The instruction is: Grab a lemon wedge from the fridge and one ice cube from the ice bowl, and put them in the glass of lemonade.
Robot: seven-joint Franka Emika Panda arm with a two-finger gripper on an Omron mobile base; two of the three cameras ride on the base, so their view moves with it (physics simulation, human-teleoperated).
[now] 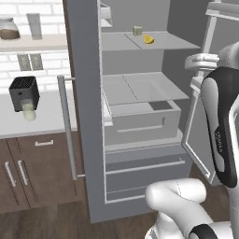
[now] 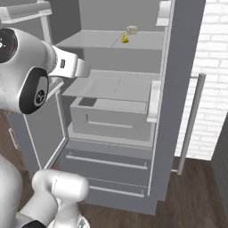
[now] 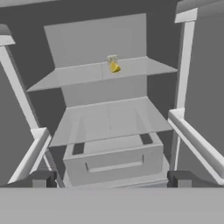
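Note:
The grey fridge (image 1: 86, 102) stands with both doors swung open. On its upper shelf lies the small yellow lemon wedge (image 1: 148, 39) (image 2: 126, 39) (image 3: 114, 67), with a pale little cube (image 1: 137, 31) just behind it. My gripper (image 3: 111, 181) is open and holds nothing, its fingertips (image 3: 41, 179) spread wide. It hangs in front of the fridge's interior, well short of the wedge and a little higher than its shelf. The glass of lemonade (image 1: 29, 111) stands on the counter left of the fridge, in front of a black toaster (image 1: 23, 92). The ice bowl is out of view.
A pushed-in grey drawer (image 1: 140, 119) sits in the fridge's middle, under a bare shelf (image 3: 109, 120). The open doors (image 1: 198, 140) (image 2: 178, 89) flank the arm on both sides. A wall shelf holds a jar (image 1: 8, 28) and a tall clear glass (image 1: 34, 25).

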